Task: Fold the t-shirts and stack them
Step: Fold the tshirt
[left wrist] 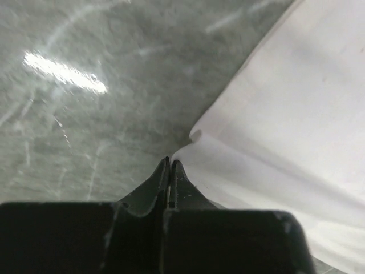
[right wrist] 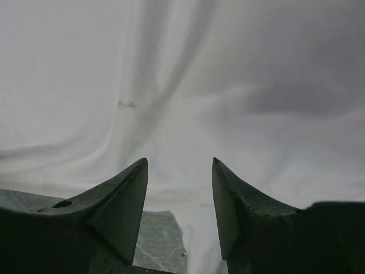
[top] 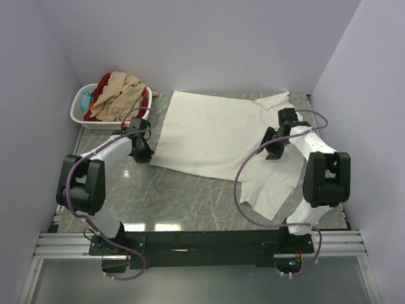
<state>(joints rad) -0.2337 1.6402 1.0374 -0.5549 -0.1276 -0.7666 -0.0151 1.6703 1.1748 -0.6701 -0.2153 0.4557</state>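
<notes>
A: Where is the cream-white t-shirt (top: 209,136)?

B: It lies spread across the middle of the table (top: 177,196), with a few creases in it. The tan t-shirt (top: 120,95) sits heaped with other coloured ones in the laundry basket (top: 79,117) at the far left corner.

A: And the grippers?

B: The left gripper (top: 142,152) is at the shirt's near-left corner, jaws pressed together. The hem meets the tips, but I cannot tell whether any cloth is caught between them. The right gripper (top: 273,151) hangs over the right side of the shirt, jaws well apart, holding nothing.

A: So the step is the 1st fold?

B: I judge so. For a clean fold, both grippers need a firm pinch on 1 layer at matching edges. The right one should come down on an edge rather than mid-panel and close fully. Then both should lift together and carry the cloth level, so the crease runs straight.

A: Risk?

B: A slipped corner gives a skewed fold.
</notes>
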